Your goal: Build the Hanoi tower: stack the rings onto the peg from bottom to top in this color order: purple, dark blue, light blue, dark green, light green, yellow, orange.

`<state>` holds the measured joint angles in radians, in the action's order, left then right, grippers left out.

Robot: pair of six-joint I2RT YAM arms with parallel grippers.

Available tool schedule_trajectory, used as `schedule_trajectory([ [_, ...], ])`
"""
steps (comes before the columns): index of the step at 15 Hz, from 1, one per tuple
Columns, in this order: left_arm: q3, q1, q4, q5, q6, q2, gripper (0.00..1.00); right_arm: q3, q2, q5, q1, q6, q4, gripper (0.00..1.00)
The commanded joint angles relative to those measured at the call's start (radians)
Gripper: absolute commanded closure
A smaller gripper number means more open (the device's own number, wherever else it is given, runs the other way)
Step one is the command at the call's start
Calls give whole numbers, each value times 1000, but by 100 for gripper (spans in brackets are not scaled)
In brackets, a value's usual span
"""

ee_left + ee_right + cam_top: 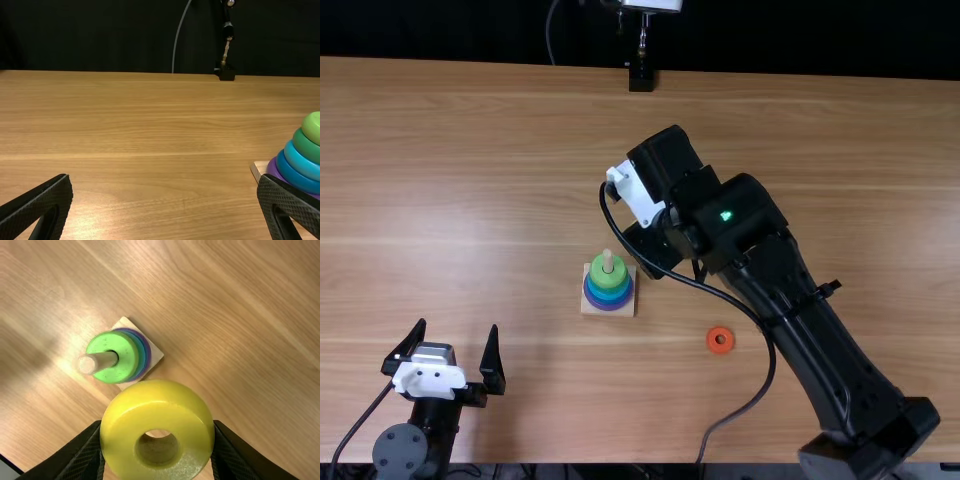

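R tool [157,425] grips yellow ring [187,410] by opp. sides, prob. so its hole's free for the peg [102,361] on the bench [470,200]; L tool [457,325] spread & empty, orange ring [711,341] aside on bench for last.

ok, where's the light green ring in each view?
Top view: light green ring tops the stack, around the peg.
Left wrist view: light green ring, cut by the edge, above the dark green ring.
Right wrist view: light green ring around the peg, beyond the yellow ring.
Shared landmark: wooden base.
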<state>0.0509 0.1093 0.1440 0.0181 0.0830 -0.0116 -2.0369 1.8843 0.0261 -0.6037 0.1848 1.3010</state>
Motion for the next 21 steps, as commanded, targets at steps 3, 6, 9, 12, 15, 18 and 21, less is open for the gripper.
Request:
schedule_trajectory([
  [3, -45, -10, 14, -9, -4, 12, 0, -51, -11, 16, -48, 5, 0, 100],
  [6, -45, -10, 14, -9, -4, 12, 0, -52, 13, 22, -59, 3, -2, 100],
  [9, -45, -10, 14, -9, -4, 12, 0, -54, 42, 25, -59, 3, -8, 100],
  [12, -45, -10, 14, -9, -4, 12, 0, -55, 76, 25, -59, 1, -13, 100],
  [15, -45, -10, 12, -9, -4, 12, 0, -59, 95, 25, -73, 1, -15, 100],
  [18, -45, -10, 12, -9, -4, 12, 0, -83, 105, 27, -80, -1, -15, 100],
  [21, -45, -10, 12, -9, -4, 12, 0, -94, 133, 27, -97, -1, -15, 100],
])
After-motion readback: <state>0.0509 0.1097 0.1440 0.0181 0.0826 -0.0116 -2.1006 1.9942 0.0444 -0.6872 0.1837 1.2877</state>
